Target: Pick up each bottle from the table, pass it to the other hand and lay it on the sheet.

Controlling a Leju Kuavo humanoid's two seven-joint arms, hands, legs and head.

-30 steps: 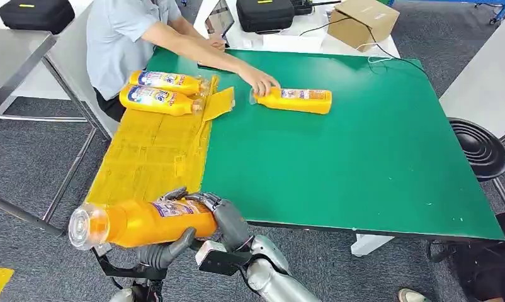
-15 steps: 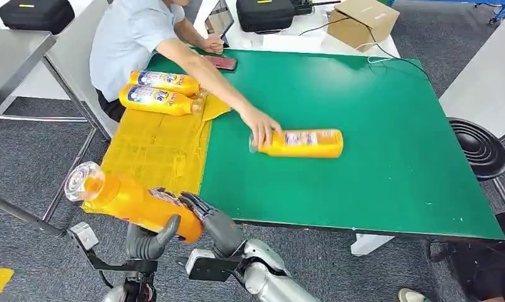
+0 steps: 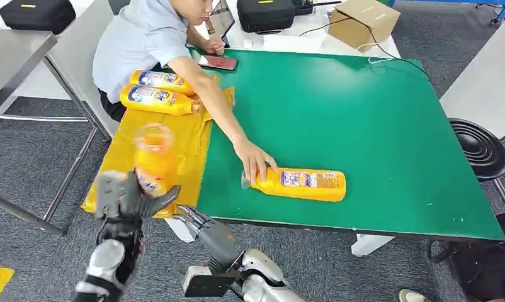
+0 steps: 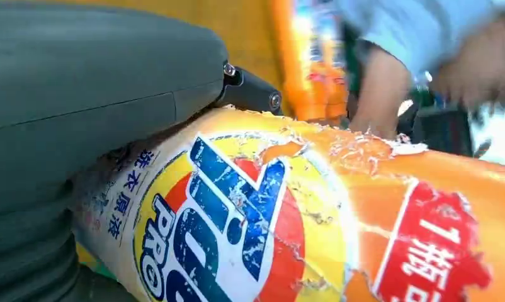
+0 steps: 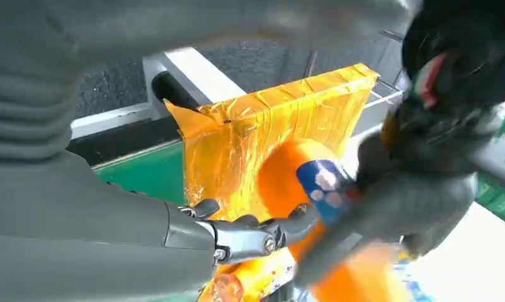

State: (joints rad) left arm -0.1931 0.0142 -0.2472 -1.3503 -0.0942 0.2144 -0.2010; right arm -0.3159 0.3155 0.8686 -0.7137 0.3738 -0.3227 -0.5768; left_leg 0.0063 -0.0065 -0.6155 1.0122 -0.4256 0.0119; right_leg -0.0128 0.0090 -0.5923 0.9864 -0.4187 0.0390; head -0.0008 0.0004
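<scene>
While the left hand (image 3: 121, 198) grips it over the near end of the crinkled yellow sheet (image 3: 152, 148), the orange plastic detergent bottle (image 3: 153, 160) stands roughly upright, long axis vertical, clear cap uppermost. Half a second earlier it lay tilted across both hands; the right hand (image 3: 203, 228) now holds nothing, fingers spread, and a person's hand (image 3: 255, 162) has drawn a second orange bottle (image 3: 298, 184) nearer. Surface: green table top (image 3: 376, 145); grey carpet (image 3: 23, 157) below.

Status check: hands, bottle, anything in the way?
Left hand grips orange bottle over yellow sheet. Right hand open. Person's hand on another bottle.
</scene>
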